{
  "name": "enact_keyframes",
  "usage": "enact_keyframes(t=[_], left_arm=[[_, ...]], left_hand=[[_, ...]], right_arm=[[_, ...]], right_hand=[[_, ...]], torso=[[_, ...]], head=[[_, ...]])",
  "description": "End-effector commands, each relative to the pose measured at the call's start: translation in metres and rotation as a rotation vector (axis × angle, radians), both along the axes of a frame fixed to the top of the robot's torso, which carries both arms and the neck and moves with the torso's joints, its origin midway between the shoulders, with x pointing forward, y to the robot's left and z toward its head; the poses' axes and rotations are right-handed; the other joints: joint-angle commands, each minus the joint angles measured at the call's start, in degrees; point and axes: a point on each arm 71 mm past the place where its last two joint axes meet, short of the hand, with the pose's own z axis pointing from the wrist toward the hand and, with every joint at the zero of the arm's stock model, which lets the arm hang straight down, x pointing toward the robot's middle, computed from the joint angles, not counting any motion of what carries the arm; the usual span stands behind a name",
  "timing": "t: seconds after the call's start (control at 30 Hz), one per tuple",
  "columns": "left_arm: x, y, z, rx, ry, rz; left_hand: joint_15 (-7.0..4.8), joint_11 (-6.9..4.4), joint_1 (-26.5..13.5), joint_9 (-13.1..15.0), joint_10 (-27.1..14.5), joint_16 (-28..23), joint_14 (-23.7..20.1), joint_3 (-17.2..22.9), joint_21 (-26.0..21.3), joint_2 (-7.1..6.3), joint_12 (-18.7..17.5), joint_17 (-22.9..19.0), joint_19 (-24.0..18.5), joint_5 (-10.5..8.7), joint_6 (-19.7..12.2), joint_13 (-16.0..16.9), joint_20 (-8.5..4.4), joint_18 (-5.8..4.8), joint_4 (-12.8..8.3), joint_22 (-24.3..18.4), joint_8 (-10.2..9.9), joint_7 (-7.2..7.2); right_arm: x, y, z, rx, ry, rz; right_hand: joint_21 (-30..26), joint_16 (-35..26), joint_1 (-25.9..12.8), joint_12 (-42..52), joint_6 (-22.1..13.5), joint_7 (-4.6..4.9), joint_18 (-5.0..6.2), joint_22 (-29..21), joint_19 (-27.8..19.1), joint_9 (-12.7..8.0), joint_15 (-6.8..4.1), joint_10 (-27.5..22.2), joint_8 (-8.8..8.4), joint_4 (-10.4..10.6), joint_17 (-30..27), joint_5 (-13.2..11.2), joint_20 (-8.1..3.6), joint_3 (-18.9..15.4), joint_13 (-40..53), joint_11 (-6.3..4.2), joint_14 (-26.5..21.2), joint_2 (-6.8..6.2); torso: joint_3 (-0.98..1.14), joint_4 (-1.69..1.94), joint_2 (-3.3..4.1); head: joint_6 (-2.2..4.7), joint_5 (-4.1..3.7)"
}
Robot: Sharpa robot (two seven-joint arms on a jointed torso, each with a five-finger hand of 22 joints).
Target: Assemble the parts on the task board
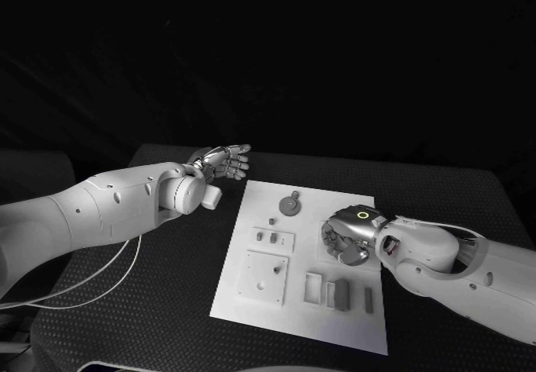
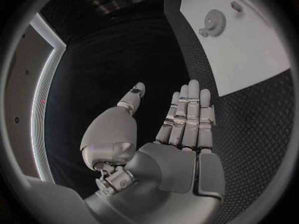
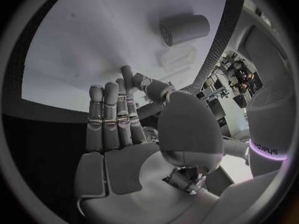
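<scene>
Task board (image 1: 318, 310): a flat, smooth white rectangular plate lying on the black table (image 1: 146, 325), whose surface shows a fine woven or dimpled texture in the left wrist view.

Parts on the board: a round gear-like disc (image 1: 290, 204) with a small knob beside it sits at the far end, just ahead of the right hand (image 1: 348, 236). A small square plate with pegs (image 1: 273, 238) lies to that hand's inner side, and a larger square plate (image 1: 263, 277) lies nearer the robot. A row of rectangular blocks (image 1: 335, 293) lies just behind the right hand, toward the near edge of the board. All parts appear grey.

Right hand: silver metal, lowered over the board's right half with the fingers pointing down at the surface. In the right wrist view the fingers (image 3: 112, 114) are straight and close together, the thumb set apart; a small cylinder is seen between the tips of the thumb and index finger. A short cylinder (image 3: 184, 29) lies on the board beyond the fingertips, with a pale block (image 3: 181, 56) next to it. Whether the fingertips touch the board cannot be determined.

Left hand (image 1: 224, 161): off the board, beyond its far left corner, flat and extended, holding nothing. The gear-like disc shows well beyond its fingertips in the left wrist view.

The right hand hides the board beneath it.
</scene>
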Motion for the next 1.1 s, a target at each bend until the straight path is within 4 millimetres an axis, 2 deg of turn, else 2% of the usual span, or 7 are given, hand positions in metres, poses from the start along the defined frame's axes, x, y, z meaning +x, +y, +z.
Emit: enact_keyframes(t=[0.03, 0.4, 0.5, 0.7, 0.8, 0.97, 1.1], left_arm=[[0.000, -0.003, 0.001, -0.011, -0.005, -0.014], [0.001, -0.003, 0.001, -0.010, -0.006, -0.012], [0.001, -0.003, 0.001, -0.010, -0.006, -0.013], [0.001, -0.003, 0.001, -0.011, -0.008, -0.013], [0.001, -0.002, 0.001, -0.011, -0.008, -0.012], [0.001, -0.002, 0.001, -0.010, -0.008, -0.010], [0.002, -0.005, 0.002, -0.013, -0.011, -0.013]], left_hand=[[0.00, -0.26, -0.4, -0.1, 0.0, -0.3, -0.1, 0.3, -0.3, 0.24, 0.2, 0.1, -0.1, 0.05, -0.2, -0.1, 0.11, 0.76, 0.0, 0.1, 0.4, 0.09], [0.01, -0.26, -0.4, -0.1, 0.0, -0.3, -0.1, 0.3, -0.3, 0.27, 0.2, 0.1, -0.1, 0.05, -0.2, -0.1, 0.11, 0.76, 0.0, 0.1, 0.4, 0.08], [0.01, -0.26, -0.4, -0.1, 0.0, -0.3, -0.1, 0.3, -0.3, 0.28, 0.2, 0.2, -0.1, 0.04, -0.2, -0.1, 0.12, 0.76, 0.0, 0.1, 0.4, 0.08], [0.03, -0.25, -0.6, -0.1, -0.1, -0.4, -0.1, 0.3, -0.3, 0.25, 0.2, 0.2, -0.1, 0.00, -0.2, -0.1, 0.13, 0.74, 0.1, 0.1, 0.4, 0.07], [0.03, -0.24, -0.7, -0.1, -0.1, -0.4, -0.1, 0.2, -0.3, 0.26, 0.2, 0.3, -0.1, 0.00, -0.2, -0.1, 0.14, 0.74, 0.1, 0.1, 0.4, 0.07], [0.03, -0.25, -0.7, -0.1, -0.1, -0.4, -0.1, 0.2, -0.3, 0.26, 0.2, 0.3, -0.1, -0.01, -0.3, -0.1, 0.14, 0.73, 0.1, 0.1, 0.4, 0.07], [0.03, -0.25, -0.7, -0.1, -0.1, -0.4, -0.1, 0.2, -0.3, 0.26, 0.2, 0.3, -0.1, -0.01, -0.3, -0.1, 0.14, 0.73, 0.1, 0.1, 0.4, 0.06]], right_arm=[[-0.003, 0.004, 0.003, 0.020, -0.040, 0.026], [-0.007, 0.004, 0.015, 0.047, -0.051, 0.034], [-0.002, 0.006, 0.028, 0.077, -0.024, 0.023], [0.001, 0.017, 0.051, 0.195, -0.039, 0.033], [-0.003, 0.028, 0.056, 0.253, -0.064, 0.070], [-0.009, 0.053, 0.062, 0.331, -0.073, 0.130], [-0.016, 0.074, 0.052, 0.341, -0.056, 0.170]], right_hand=[[0.3, 0.4, 0.8, 0.5, 0.8, -0.03, 1.23, 0.6, 0.7, 0.3, -0.45, 0.7, 0.29, 0.0, -0.2, 0.0, -0.13, 0.7, 0.3, -0.13, 0.3, 0.69], [0.6, 0.8, 0.9, 1.1, 1.5, -0.30, 1.23, 0.5, 1.9, 0.5, -0.83, 1.3, 0.38, 0.0, -0.8, 0.0, -0.62, 1.4, 0.6, -0.49, 1.2, 0.52], [0.6, 0.8, 0.9, 1.2, 1.5, -0.32, 1.23, 0.5, 1.9, 0.5, -0.86, 1.3, 0.38, 0.0, -0.8, 0.0, -0.66, 1.4, 0.6, -0.51, 1.3, 0.54], [0.6, 0.9, 0.8, 1.2, 1.6, -0.33, 1.23, 0.5, 2.0, 0.5, -0.88, 1.3, 0.36, 0.0, -0.9, 0.0, -0.70, 1.4, 0.6, -0.53, 1.3, 0.60], [0.7, 0.9, 0.8, 1.2, 1.5, -0.31, 1.23, 0.5, 2.2, 0.5, -0.92, 1.3, 0.30, -0.1, -1.0, 0.0, -0.78, 1.5, 0.6, -0.54, 1.4, 0.70], [0.7, 0.9, 0.7, 1.3, 1.6, -0.34, 1.23, 0.5, 2.5, 0.5, -0.99, 1.3, 0.31, -0.1, -1.2, 0.0, -0.92, 1.5, 0.7, -0.60, 1.7, 0.61], [0.7, 0.9, 0.7, 1.3, 1.6, -0.34, 1.23, 0.5, 2.5, 0.6, -0.99, 1.3, 0.31, -0.1, -1.2, 0.0, -0.92, 1.5, 0.7, -0.60, 1.7, 0.61]], torso=[[-0.04, 0.02, 0.01], [-0.09, 0.09, -0.04], [-0.09, 0.07, -0.07], [-0.05, -0.03, 0.05], [-0.16, 0.07, -0.04], [-0.15, -0.08, 0.02], [-0.16, 0.12, -0.06]], head=[[-0.04, 0.05], [0.02, 0.33], [0.10, 0.45], [0.24, 1.41], [0.13, 1.73], [0.20, 2.35], [0.18, 2.83]])
